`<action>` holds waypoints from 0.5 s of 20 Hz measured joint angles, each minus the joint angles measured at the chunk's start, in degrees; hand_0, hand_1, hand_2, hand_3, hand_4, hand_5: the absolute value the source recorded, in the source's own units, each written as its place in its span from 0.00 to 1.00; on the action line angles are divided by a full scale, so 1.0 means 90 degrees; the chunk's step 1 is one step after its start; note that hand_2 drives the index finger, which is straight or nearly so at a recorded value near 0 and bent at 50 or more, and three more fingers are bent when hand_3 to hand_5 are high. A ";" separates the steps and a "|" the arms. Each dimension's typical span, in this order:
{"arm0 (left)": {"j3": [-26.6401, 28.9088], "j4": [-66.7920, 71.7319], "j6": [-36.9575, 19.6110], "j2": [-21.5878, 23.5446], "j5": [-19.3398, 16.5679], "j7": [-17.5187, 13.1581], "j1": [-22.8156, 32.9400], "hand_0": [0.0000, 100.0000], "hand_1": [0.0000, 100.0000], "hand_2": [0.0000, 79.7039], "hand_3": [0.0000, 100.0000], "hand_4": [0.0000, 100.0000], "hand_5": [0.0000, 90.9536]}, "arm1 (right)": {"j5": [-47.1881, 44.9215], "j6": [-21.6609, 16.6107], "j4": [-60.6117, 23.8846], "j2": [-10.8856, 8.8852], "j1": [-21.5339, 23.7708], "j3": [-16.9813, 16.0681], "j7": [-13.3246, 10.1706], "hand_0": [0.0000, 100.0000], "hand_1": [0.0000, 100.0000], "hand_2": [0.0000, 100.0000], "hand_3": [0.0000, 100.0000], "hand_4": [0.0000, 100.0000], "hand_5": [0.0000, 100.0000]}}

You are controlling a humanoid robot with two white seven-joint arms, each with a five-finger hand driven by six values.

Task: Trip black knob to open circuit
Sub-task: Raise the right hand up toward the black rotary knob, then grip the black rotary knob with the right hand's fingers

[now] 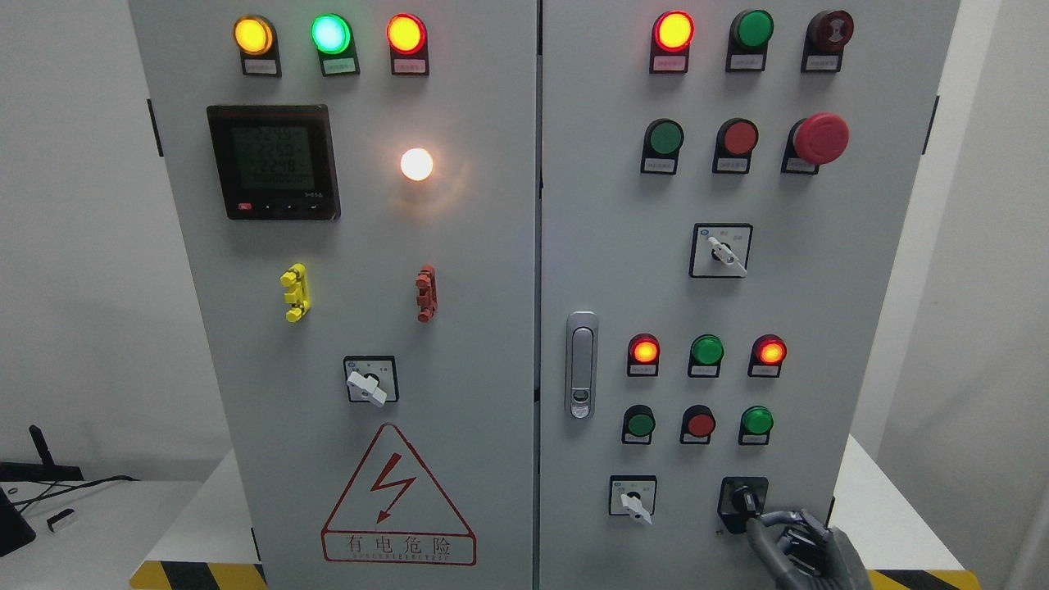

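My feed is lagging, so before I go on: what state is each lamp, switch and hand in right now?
Top-left lamps: amber, green, red, all lit.
White lamp: lit.
Meter: display on.
Top-right red lamp: lit.
Green lamp beside it: unlit.
Mid-right lamps: outer two red lit, centre green unlit.
Black knob: touched by right hand.
Right hand: fingers on knob.
Door latch: closed.
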 measured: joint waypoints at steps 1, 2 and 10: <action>0.0000 0.0000 0.0000 0.0000 0.0000 0.0000 0.0000 0.12 0.39 0.00 0.00 0.00 0.00 | 0.0000 -0.0005 0.0006 0.0006 0.0000 0.0005 -0.0001 0.32 0.64 0.48 0.88 0.78 0.78; 0.0000 0.0000 0.0000 0.0000 0.0000 0.0000 0.0000 0.12 0.39 0.00 0.00 0.00 0.00 | 0.0000 -0.0007 0.0011 0.0014 0.0000 0.0013 -0.0006 0.32 0.64 0.48 0.88 0.78 0.78; 0.0000 0.0000 0.0000 0.0000 0.0000 0.0000 0.0000 0.12 0.39 0.00 0.00 0.00 0.00 | 0.0000 -0.0007 0.0025 0.0050 0.0010 0.0054 -0.0062 0.33 0.64 0.48 0.88 0.78 0.78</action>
